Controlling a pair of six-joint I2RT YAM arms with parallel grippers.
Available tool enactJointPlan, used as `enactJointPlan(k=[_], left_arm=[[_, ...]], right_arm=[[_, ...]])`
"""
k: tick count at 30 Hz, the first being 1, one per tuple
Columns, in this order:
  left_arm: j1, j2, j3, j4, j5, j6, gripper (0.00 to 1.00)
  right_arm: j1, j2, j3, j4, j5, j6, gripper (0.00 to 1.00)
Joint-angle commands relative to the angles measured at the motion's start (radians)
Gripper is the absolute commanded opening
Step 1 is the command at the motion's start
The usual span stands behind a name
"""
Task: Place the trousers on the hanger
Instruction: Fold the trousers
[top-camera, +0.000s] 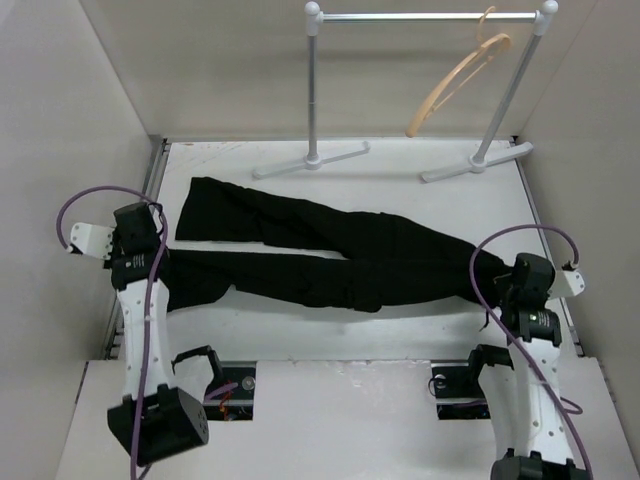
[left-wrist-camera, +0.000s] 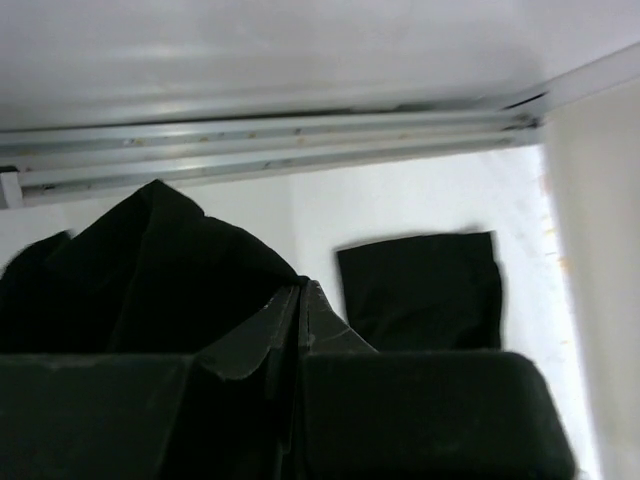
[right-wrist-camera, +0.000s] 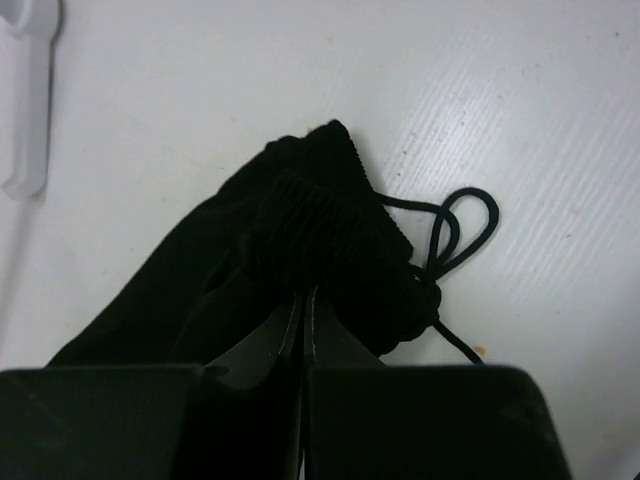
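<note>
The black trousers (top-camera: 330, 255) lie spread across the white table, legs to the left, waist to the right. My left gripper (top-camera: 150, 262) is shut on the cuff of the near leg (left-wrist-camera: 150, 270); the far leg's cuff (left-wrist-camera: 420, 290) lies flat beyond it. My right gripper (top-camera: 500, 280) is shut on the ribbed waistband (right-wrist-camera: 320, 230), with the thin drawstring (right-wrist-camera: 455, 230) looped beside it. The tan wooden hanger (top-camera: 455, 85) hangs tilted on the rail at the back right.
The white garment rail (top-camera: 425, 17) stands at the back on two posts with flat feet (top-camera: 310, 160) (top-camera: 475, 162). White walls close in the left, right and back. A metal channel (left-wrist-camera: 280, 135) runs along the table's left edge.
</note>
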Motion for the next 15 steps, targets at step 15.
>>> enactJointPlan(k=[15], left_arm=[[-0.193, 0.499, 0.405, 0.189, -0.161, 0.119, 0.00]], right_arm=[[-0.017, 0.317, 0.171, 0.270, 0.039, 0.071, 0.03]])
